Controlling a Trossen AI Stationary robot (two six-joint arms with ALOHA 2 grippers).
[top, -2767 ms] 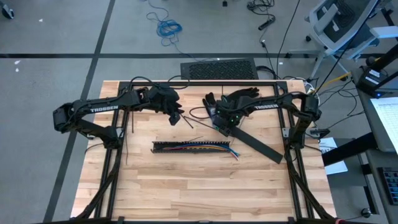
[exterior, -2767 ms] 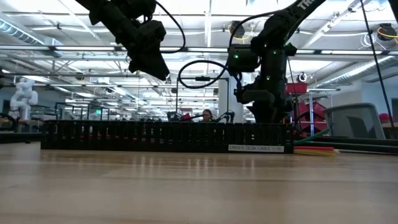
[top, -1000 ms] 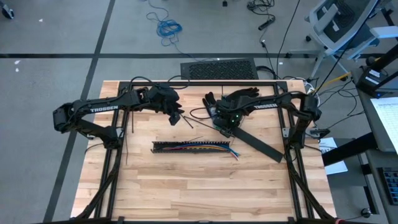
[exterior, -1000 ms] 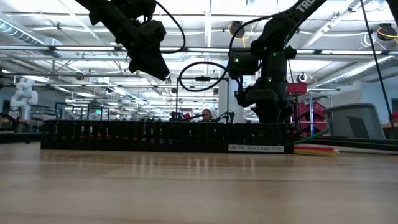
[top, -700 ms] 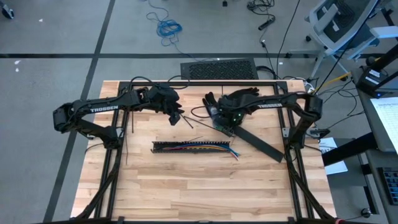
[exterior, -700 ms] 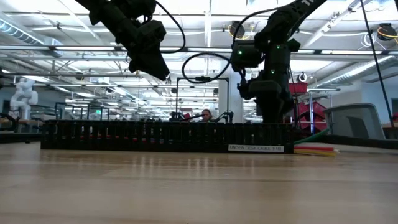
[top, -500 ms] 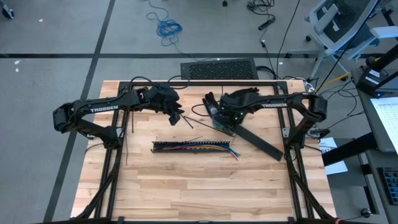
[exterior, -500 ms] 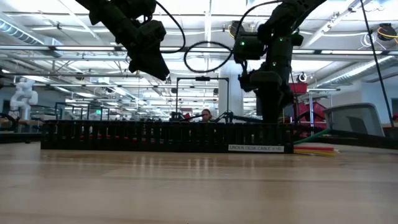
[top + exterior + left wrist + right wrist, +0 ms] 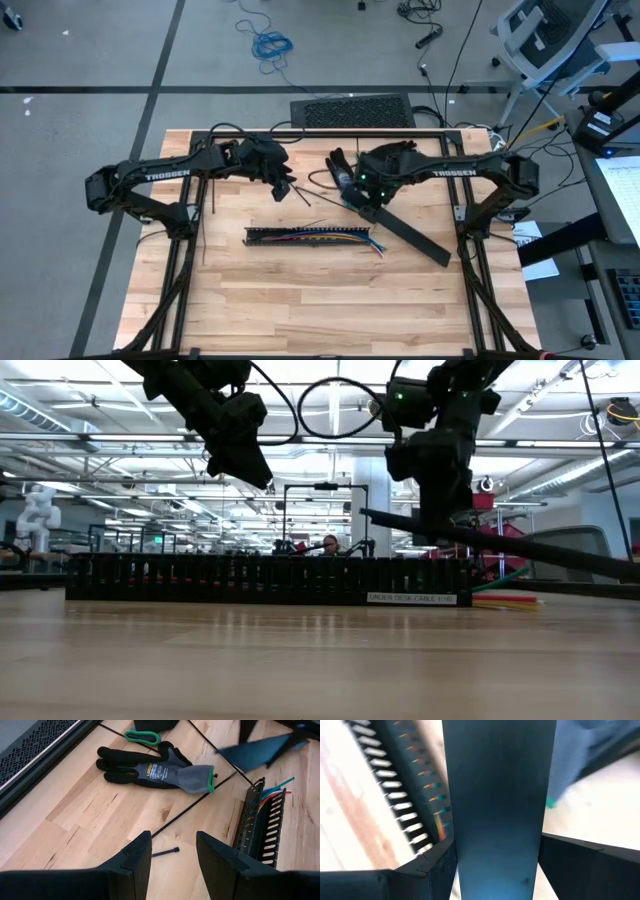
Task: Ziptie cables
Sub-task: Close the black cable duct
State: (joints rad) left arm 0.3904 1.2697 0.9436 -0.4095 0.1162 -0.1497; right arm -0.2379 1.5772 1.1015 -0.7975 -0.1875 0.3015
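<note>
Raised: right gripper (image 9: 361, 207) lifts black strip (image 9: 410, 235) (tilted) | left gripper (image 9: 287, 190) hovers

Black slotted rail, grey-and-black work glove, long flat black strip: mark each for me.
Black slotted rail (image 9: 305, 238): high view, middle of its length.
Grey-and-black work glove (image 9: 165, 769): left wrist view, palm.
Long flat black strip (image 9: 415, 238): high view, free half.

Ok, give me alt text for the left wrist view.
The left hand, fingers apart and empty, hovers over a wooden table. Ahead lie a black-and-grey glove, thin dark zipties, and a slotted rail with coloured cables.
</note>
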